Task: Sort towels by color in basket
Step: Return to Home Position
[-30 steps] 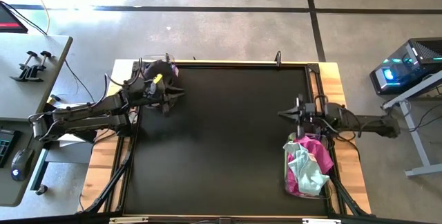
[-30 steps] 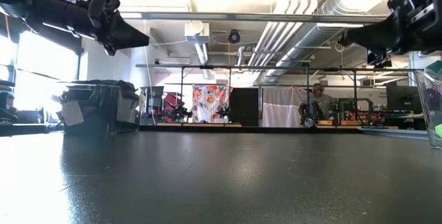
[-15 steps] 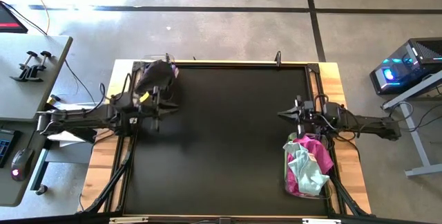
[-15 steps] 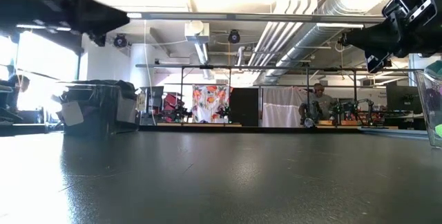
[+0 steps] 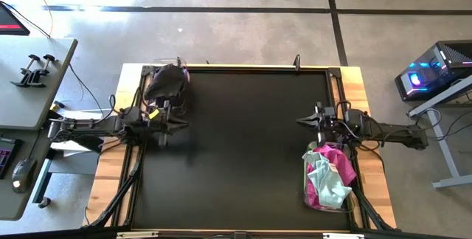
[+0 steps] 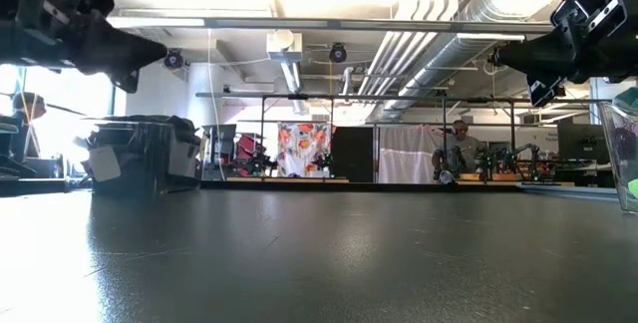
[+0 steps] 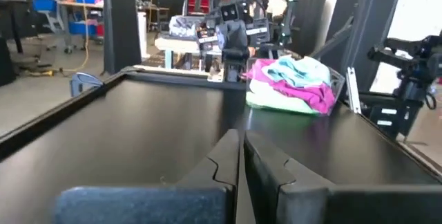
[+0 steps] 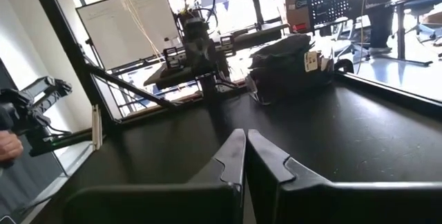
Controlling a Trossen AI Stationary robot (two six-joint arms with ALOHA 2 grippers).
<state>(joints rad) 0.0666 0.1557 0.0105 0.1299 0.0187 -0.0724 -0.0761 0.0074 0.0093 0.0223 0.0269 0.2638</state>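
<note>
I am holding my left hand [image 5: 174, 119] just above the left edge of the worktop [image 5: 243, 150]. Its two fingers are pressed together with nothing between them, as the left wrist view shows. My right hand [image 5: 304, 121] is hovering near the right edge, also closed and empty.

The towels are lying in two lots. The dark towels [image 5: 167, 81] are sitting in the transparent bin [image 6: 184, 159] at the far left corner, just beside my left hand. The pink, magenta and mint towels [image 5: 328, 174] are piling up in the other transparent bin [image 6: 610, 154], right next to my right wrist. I am seeing no cloth loose on the black mat, so I am judging the sorting done and only the parking of both arms left.

What I am worrying about is clearance. The dark bin is standing close to my left wrist, and a careless swing or a trailing cable could catch its rim and push it out of place. On the right, the pale heap is rising above its bin's rim. If my arm were brushing across it, the mint cloth on top could slide out onto the worktop and undo the sort.
</note>
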